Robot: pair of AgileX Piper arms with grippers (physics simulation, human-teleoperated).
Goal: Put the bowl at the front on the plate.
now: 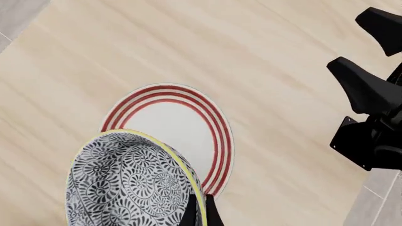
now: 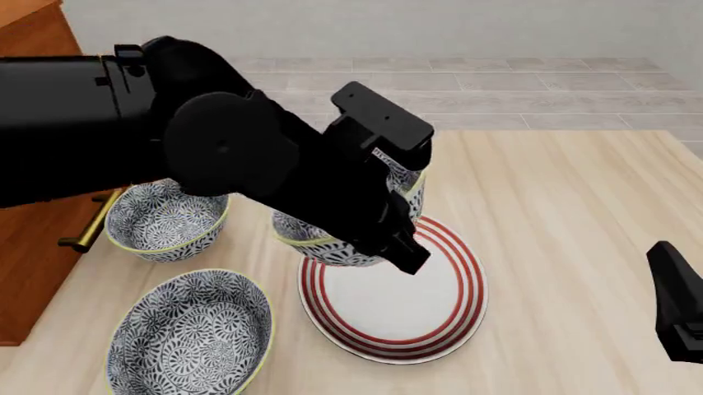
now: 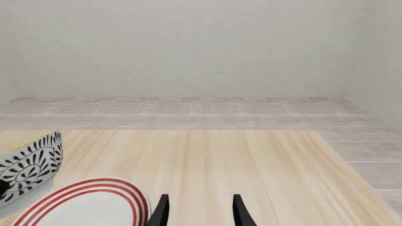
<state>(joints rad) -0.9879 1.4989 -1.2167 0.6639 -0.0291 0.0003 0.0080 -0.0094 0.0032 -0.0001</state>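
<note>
Pinching the bowl (image 1: 129,181) by its rim, the left gripper (image 1: 201,209) holds it over the plate (image 1: 182,125). The right wrist view shows the right gripper (image 3: 199,209) spread wide beside the plate.

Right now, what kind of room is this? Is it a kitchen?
Probably a kitchen or dining spot, though a simulated one. A pale wooden table holds patterned bowls and a red-ringed plate, with a grey tiled floor beyond and a wooden cabinet beside it.

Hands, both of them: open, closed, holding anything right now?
Left hand: closed on the rim of the floral bowl, held over the red-ringed plate.
Right hand: open, holding nothing.
</note>
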